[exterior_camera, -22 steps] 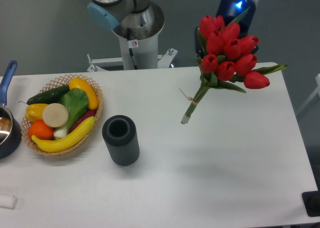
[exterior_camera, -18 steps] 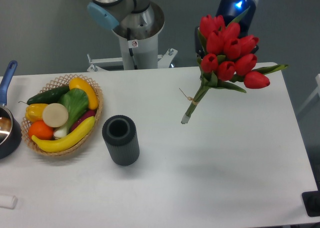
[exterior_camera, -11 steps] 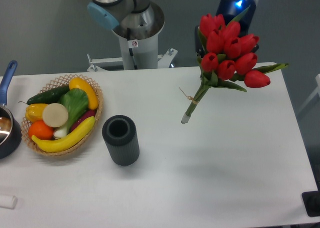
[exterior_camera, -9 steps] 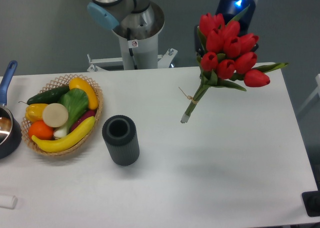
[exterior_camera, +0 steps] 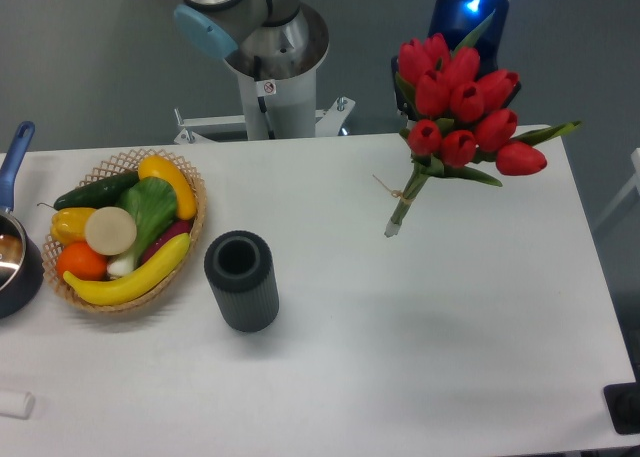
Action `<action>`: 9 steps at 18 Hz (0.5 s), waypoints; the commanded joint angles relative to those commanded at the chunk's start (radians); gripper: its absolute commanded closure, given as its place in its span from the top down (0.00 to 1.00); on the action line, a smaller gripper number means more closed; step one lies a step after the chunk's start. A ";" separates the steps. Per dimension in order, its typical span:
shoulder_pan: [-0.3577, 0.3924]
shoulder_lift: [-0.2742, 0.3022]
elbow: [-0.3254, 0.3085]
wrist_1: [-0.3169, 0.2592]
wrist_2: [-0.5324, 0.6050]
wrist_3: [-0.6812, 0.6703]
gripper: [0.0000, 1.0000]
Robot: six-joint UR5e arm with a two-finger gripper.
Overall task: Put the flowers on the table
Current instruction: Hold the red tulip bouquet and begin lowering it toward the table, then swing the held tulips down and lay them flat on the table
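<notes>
The flowers, a bunch of red tulips with green stems tied with tan string, hang tilted in the air over the back right of the white table. The stem ends point down and to the left, well above the tabletop. My gripper is mostly hidden behind the blooms and holds the bunch. Only dark parts of it show at either side, below the blue-lit wrist.
A dark ribbed cylinder vase stands upright left of centre. A wicker basket of fruit and vegetables sits at the left, with a blue-handled pot at the left edge. The arm's base is behind the table.
The flowers have shifted a little to the right with the arm, and the stem ends have swung right and slightly up. Nothing else has moved.
</notes>
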 joint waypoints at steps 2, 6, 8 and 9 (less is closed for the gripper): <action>-0.029 -0.006 0.011 -0.002 0.100 0.002 0.44; -0.080 -0.017 0.015 0.000 0.331 0.024 0.45; -0.101 -0.031 0.015 0.000 0.382 0.052 0.44; -0.103 -0.034 0.012 -0.002 0.402 0.055 0.44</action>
